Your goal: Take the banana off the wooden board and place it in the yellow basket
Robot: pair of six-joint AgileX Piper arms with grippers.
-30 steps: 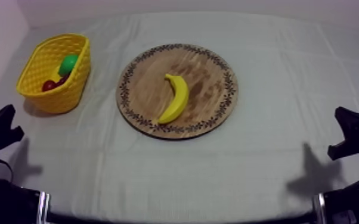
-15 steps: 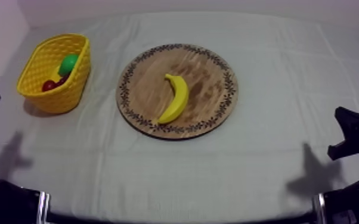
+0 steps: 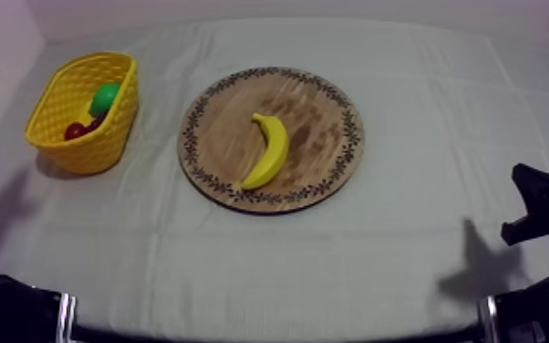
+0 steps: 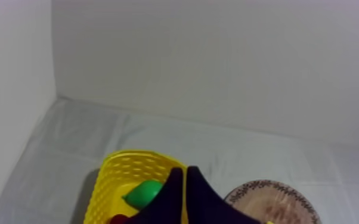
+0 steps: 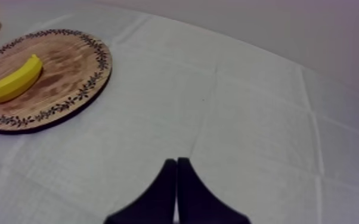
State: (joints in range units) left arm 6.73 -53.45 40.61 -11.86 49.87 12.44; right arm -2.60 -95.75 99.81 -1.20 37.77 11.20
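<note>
Left wrist view: the left gripper (image 4: 184, 171) has its two black fingers pressed together in a narrow wedge with nothing between them. The yellow basket (image 4: 135, 158) lies beneath and just beyond the tips, and the rim of the wooden board (image 4: 265, 186) is beside it. The right gripper (image 5: 176, 161) is likewise closed on nothing, low over the bare table (image 5: 265, 119) near its right edge and well apart from the board.

The banana (image 3: 268, 150) lies untouched across the middle of the board, one end toward the far edge. The board sits mid-table. The basket stands near the far left corner, beside the board but not touching it, and holds a green fruit (image 3: 105, 96) and a small red fruit (image 3: 75, 131).

I judge the risks as follows:
- **Closed fingers:** whichever arm goes in must spread its fingers first, or the wedge would only shove the banana across the board.
- **Slipping:** the curved, smooth skin could roll or slip from a pinch taken off-centre.
- **Basket:** it looks light and may tip if an arm clips its rim, and the fruit already inside leaves less room.
</note>
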